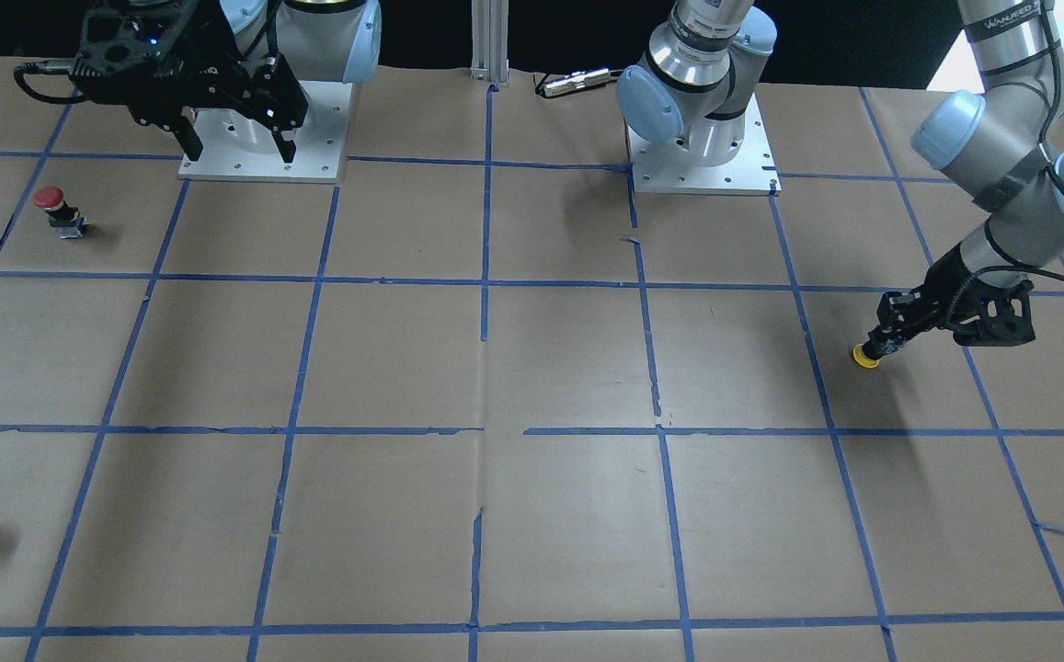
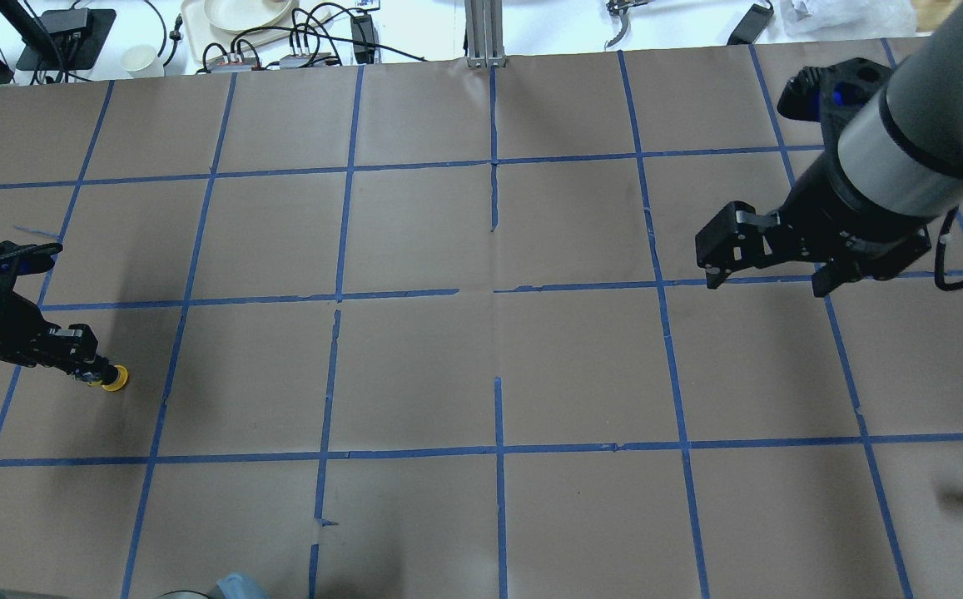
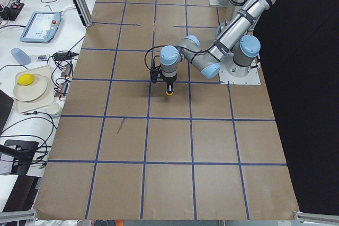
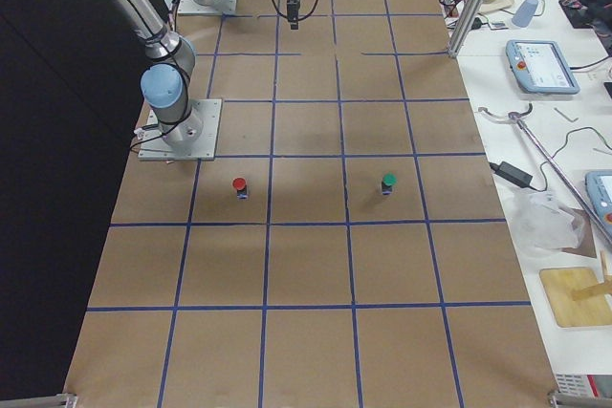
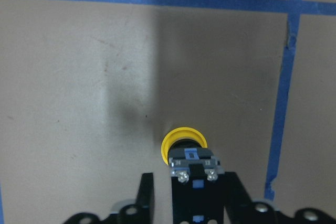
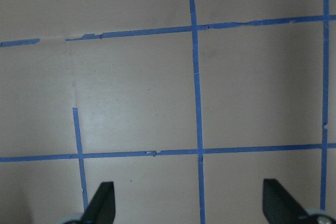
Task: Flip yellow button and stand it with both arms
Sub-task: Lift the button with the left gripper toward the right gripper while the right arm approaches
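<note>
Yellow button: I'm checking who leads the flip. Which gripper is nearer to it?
Left. The left gripper straddles the yellow button; the right gripper hangs open far across the table.

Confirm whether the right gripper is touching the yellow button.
Apart. Overhead view: the right gripper hangs open in the opposite half from the yellow button, which is at the left gripper.

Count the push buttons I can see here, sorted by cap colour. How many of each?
yellow button: 1
red button: 1
green button: 1
Total: 3
</note>
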Controlling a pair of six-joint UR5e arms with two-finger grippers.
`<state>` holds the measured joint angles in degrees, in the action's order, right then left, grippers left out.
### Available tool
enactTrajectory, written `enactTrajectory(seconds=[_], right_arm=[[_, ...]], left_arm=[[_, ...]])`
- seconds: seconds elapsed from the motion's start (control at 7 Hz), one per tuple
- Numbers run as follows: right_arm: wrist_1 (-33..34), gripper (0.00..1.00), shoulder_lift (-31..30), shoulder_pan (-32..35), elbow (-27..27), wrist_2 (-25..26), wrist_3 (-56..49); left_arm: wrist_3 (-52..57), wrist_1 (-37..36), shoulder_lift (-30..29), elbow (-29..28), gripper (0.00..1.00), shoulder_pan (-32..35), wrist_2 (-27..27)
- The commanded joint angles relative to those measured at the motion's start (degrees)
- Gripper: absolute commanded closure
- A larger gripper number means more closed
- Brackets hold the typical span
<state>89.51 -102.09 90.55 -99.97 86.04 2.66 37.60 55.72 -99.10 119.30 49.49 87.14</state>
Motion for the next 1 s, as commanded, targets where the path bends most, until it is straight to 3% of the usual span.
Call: enactTrajectory(seconds=[0.0,0.29,0.57,0.86], right_arm=[[0.1,0.0,2.0,3.4,-1.3,0.5,-0.1],[1.0,0.0,2.0,1.7,-2.2,5.8,-0.3],[0.6,0.0,1.8,-1.0,-1.5,5.2,-0.1],[0.7,0.0,1.7,-1.3,-0.7,5.0,-0.1]], left_arm=[[0.0,2.8,2.1,0.0,0.88,0.3,-7.9],[-1.4,14.5,3.6,0.3,0.88,2.7,-24.0],[-1.7,22.6,4.0,0.8,0.88,7.8,-38.0],[-4.3,27.1,5.7,3.6,0.88,17.8,-56.6]])
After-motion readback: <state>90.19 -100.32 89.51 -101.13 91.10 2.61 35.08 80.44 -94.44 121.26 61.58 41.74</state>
